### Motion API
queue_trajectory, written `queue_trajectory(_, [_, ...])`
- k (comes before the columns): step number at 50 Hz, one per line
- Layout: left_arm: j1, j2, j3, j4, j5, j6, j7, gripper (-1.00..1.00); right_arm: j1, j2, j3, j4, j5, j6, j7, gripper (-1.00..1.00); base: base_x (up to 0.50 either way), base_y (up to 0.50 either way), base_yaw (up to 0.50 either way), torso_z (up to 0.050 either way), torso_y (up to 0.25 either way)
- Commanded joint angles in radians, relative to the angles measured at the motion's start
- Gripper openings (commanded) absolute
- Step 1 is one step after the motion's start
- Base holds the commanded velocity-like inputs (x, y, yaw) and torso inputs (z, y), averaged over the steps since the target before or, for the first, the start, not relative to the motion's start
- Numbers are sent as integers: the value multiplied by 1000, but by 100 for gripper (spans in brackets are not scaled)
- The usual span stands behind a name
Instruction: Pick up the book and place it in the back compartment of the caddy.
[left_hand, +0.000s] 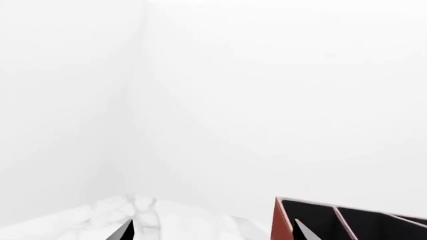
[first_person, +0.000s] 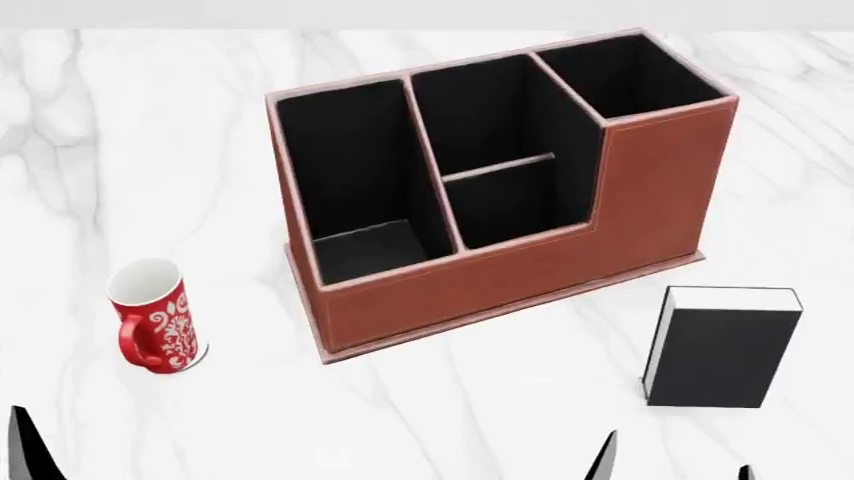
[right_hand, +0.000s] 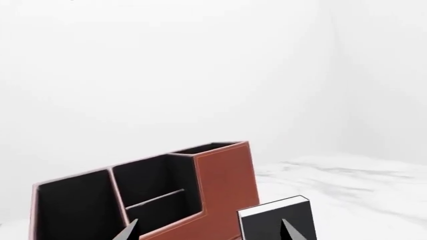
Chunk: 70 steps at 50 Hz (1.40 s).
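Just book (first_person: 721, 345) beyond right hand (first_person: 678, 462)

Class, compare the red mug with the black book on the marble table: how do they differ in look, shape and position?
The mug is red with a white pattern, round and open-topped; the book is plain black, boxy and closed, with white page edges. The mug stands off the left end of the caddy, the book off its right front. Both stand upright on the table, untouched by any gripper.

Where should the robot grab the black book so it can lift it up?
Probably across its thickness near the top, coming down from above. The book stands upright and alone on the marble table, top white page edge exposed, so the right gripper, open just in front of it, could pinch both covers.
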<state>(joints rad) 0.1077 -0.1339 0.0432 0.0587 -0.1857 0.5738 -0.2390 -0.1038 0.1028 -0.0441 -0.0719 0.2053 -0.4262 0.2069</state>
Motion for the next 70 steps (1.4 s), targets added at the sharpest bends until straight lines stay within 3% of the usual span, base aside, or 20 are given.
queue_trajectory(1, [1,-8,9,1,-6,7,-10,100,2,11,-15,10,10,-14,10,100,0,-125,0,0,0])
queue_trajectory(70, [-9,-45,47,-18,-35,28,-53,100,16,60,-68,29,62,-34,52,100,0,-125,0,0,0])
